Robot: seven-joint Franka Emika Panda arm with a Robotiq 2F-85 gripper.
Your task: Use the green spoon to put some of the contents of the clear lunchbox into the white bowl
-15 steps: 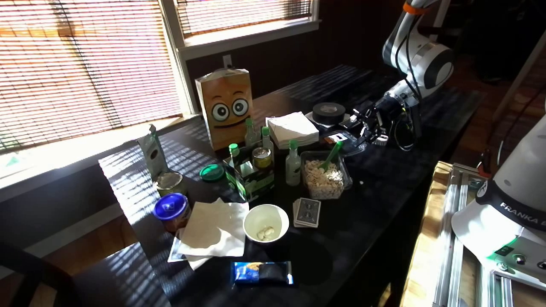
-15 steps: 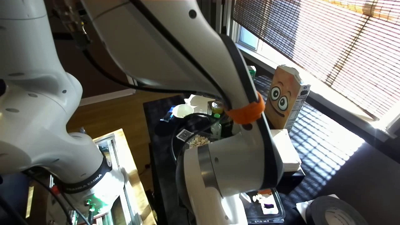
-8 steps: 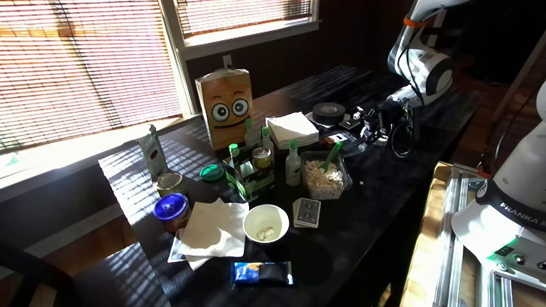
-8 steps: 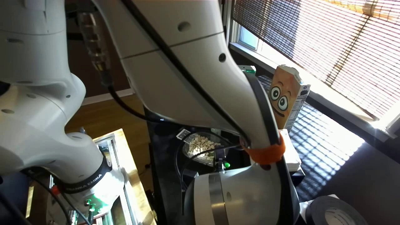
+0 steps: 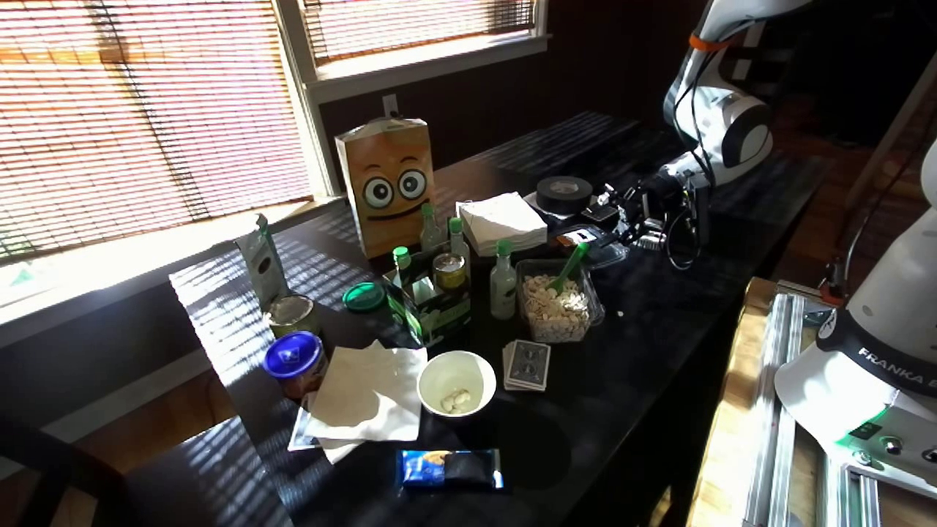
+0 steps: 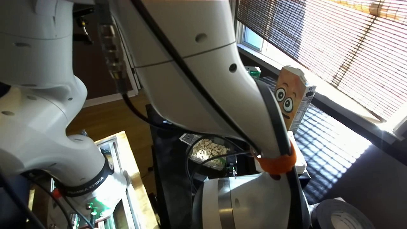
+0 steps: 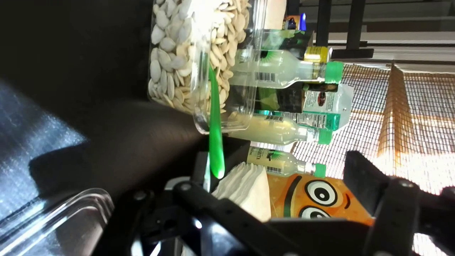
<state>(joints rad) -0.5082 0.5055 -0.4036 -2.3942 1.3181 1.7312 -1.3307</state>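
Note:
The clear lunchbox (image 5: 596, 298) holds pale tan seeds. It shows in the wrist view (image 7: 249, 106) and partly behind the arm in an exterior view (image 6: 217, 166). The green spoon (image 5: 569, 267) leans in it, handle sticking up over the rim. My gripper (image 5: 613, 216) is open and empty, behind the lunchbox on the handle's side. In the wrist view, the spoon handle (image 7: 216, 142) ends close to one finger of my gripper (image 7: 280, 167); I cannot tell whether they touch. The white bowl (image 5: 438, 369) has a few seeds in its bottom. The arm hides it in an exterior view.
A green-capped bottle (image 5: 503, 285) stands beside the lunchbox. A bottle carrier (image 5: 439, 318), napkin stack (image 5: 505, 223), black tape roll (image 5: 564, 195) and tall orange carton (image 5: 388, 183) stand nearby. A flat clear container (image 5: 611, 254) lies under the gripper. Cards (image 5: 528, 364) lie near the bowl.
The arm has moved. The gripper drew slightly away from the lunchbox, then came a little back toward it and turned slightly. Spoon, lunchbox and bowl have not moved.

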